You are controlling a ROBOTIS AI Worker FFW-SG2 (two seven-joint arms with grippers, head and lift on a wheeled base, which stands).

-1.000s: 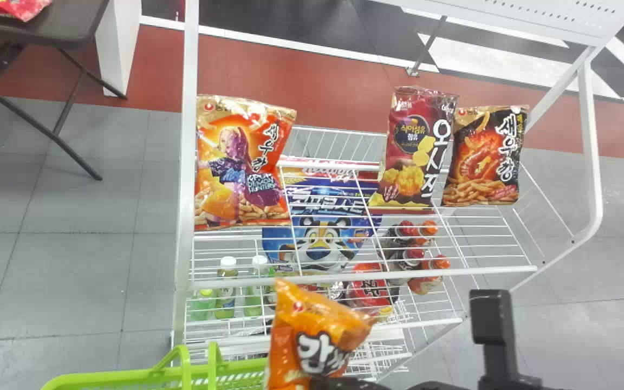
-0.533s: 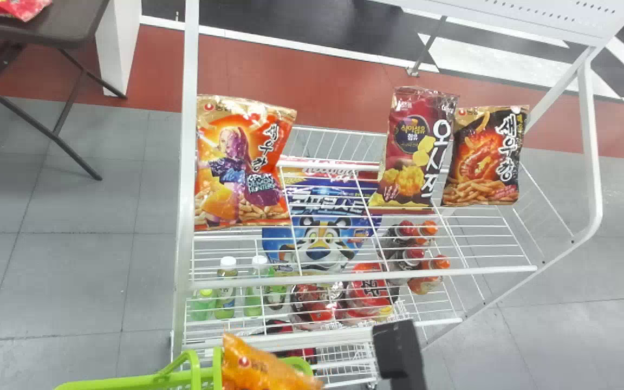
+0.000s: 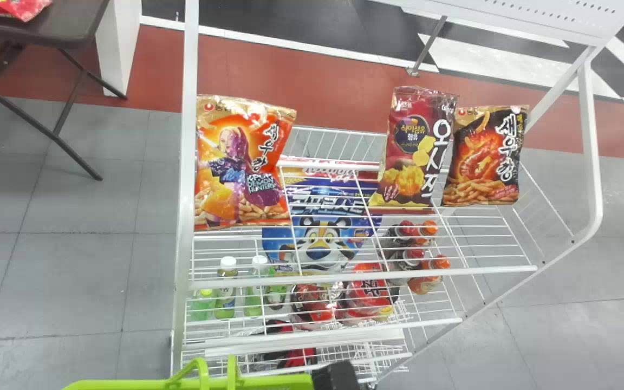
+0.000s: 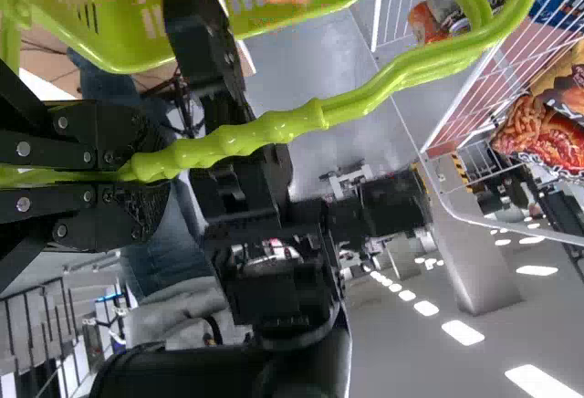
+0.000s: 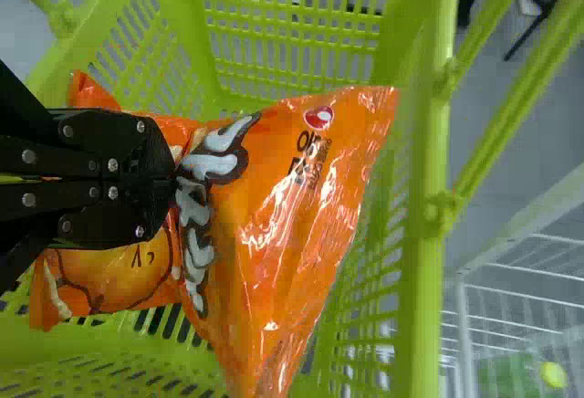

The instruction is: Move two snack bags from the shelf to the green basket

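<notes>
My right end effector (image 3: 336,376), at the lower edge of the head view, is pinched shut on an orange plastic snack bag (image 5: 283,206) over the inside of the slatted green plastic basket (image 5: 426,151). My left end effector (image 4: 151,168) is clamped round its ridged handle (image 4: 274,128). The basket's rim stands between my bag and the white wire shelf (image 3: 453,273). There, an orange-red bag (image 3: 241,162) sits left of centre, a maroon bag (image 3: 412,149) and a black bag (image 3: 485,157) upper right.

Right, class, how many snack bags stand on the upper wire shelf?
3: the orange bag at the left end, the maroon bag right of centre, the black bag beside it. More could hide behind.
</notes>
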